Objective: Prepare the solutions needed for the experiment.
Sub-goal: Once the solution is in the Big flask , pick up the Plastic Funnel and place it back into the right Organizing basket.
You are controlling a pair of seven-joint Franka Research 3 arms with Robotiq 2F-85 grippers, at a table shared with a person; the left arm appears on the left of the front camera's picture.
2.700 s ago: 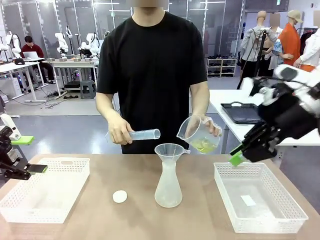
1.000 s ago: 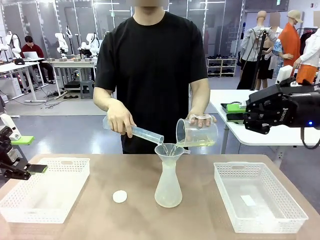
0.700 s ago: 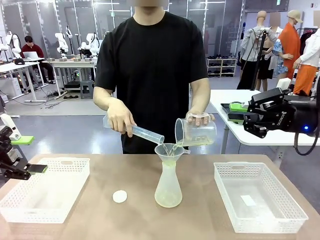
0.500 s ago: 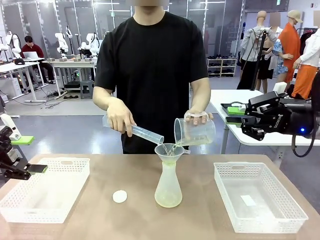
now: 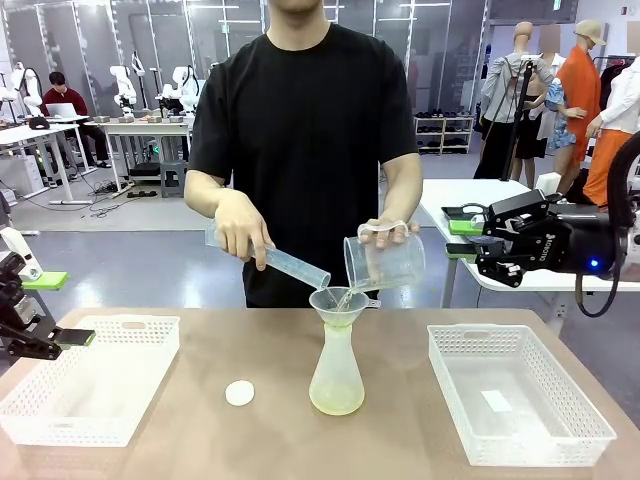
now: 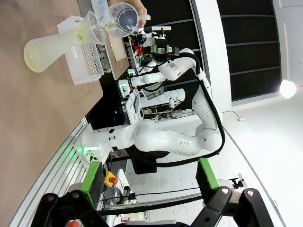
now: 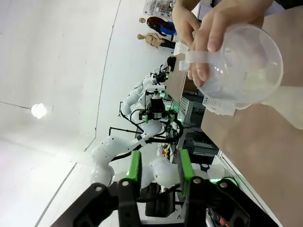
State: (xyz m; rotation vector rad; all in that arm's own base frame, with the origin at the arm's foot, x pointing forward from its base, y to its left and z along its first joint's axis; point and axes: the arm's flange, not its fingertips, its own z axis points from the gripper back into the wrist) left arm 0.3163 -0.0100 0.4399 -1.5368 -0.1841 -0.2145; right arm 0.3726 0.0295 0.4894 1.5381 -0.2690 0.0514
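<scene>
From the front, you see the yellow liquid (image 5: 336,403) pooled in the bottom of the flask (image 5: 335,360) on the table (image 5: 220,440), under a funnel (image 5: 338,304) with the person's jug (image 5: 385,262) tipped over it. Your left end effector (image 5: 58,308) sits at the table's left edge, fingers apart and empty. The left wrist camera shows its fingers (image 6: 91,177) spread wide. On the right wrist camera, the right end effector (image 7: 159,172) is parted, gripping nothing, facing the jug.

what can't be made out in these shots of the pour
- Graduations on the measuring cylinder: front view, too small.
- What the white slip in the right basket is: front view, too small.
</scene>
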